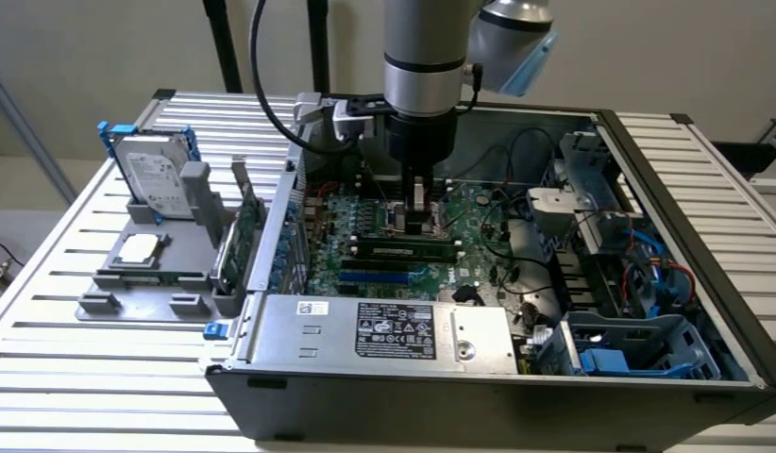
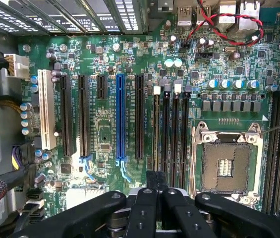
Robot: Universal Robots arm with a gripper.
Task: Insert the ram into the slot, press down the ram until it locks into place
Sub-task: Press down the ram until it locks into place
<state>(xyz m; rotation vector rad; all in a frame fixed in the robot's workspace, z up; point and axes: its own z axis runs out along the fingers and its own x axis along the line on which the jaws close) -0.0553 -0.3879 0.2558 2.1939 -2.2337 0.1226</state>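
Grey ribbed tabletop (image 1: 60, 311) carries, at the exterior view's left, a holder (image 1: 143, 274) with a hard drive (image 1: 155, 179) standing in it. Further right sits the open computer case (image 1: 489, 396), with the green motherboard (image 1: 362, 274) inside. The arm reaches straight down over it, and the pincer (image 1: 420, 219) hangs just above the board.

In the wrist view the pincer's two black fingers (image 2: 155, 186) stand pressed together, and the ram (image 2: 156, 131) appears edge-on straight ahead of them, seated in the first slot (image 2: 156, 156) of the row of black memory slots, beside the metal processor socket (image 2: 226, 163). The fingers do not grip the stick's edge; whether they rest on it I cannot tell.

My worry is uneven pressure: pushing near one end could tilt the ram, leaving one clip unlatched or straining the slot. A slight sideways offset could also slide the fingers onto the neighbouring slot.
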